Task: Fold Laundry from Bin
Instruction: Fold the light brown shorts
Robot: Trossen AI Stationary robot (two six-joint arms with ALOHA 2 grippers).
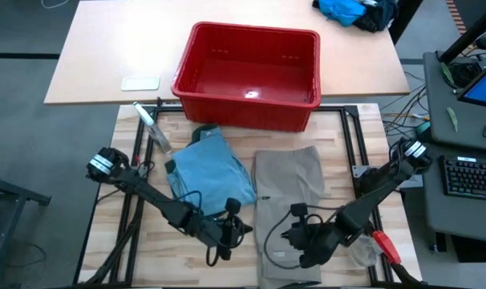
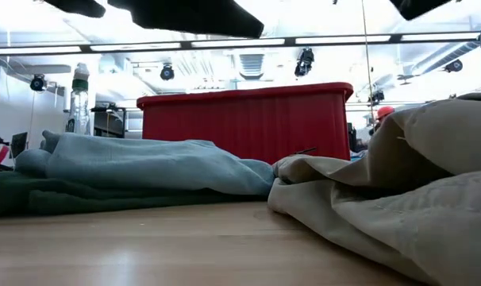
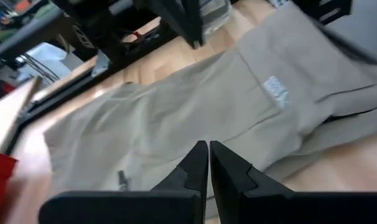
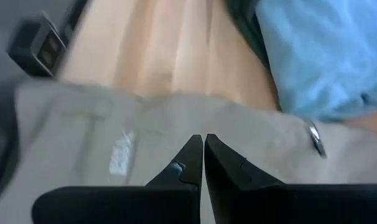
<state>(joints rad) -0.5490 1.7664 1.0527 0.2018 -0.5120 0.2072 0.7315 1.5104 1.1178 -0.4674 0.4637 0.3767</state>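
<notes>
The wooden table [image 1: 139, 229] carries everything of the task, and the red bin [image 1: 249, 74] is the biggest thing on it, standing at the middle of the far edge with nothing visible inside. In front of the bin, toward the right half of the table, the khaki-taupe piece [image 1: 287, 201] lies spread flat and runs down to the near edge; in the low view its folds rise high on the right. Just beside it, left of centre, the light blue denim trousers [image 1: 211, 172] lie in a rumpled fold, resting on a dark green garment [image 2: 34, 195] whose edge shows along their left side. The two cloth heaps lie close, touching at the trousers' right corner. A clear plastic bottle [image 1: 151, 128] lies tilted near the far left corner. The left gripper [image 1: 241, 228] hangs low near the near edge, between the trousers and the khaki piece, its fingers pressed together on nothing. The right gripper [image 1: 289, 238] hangs over the khaki piece's lower part, fingers likewise pressed together and empty.
</notes>
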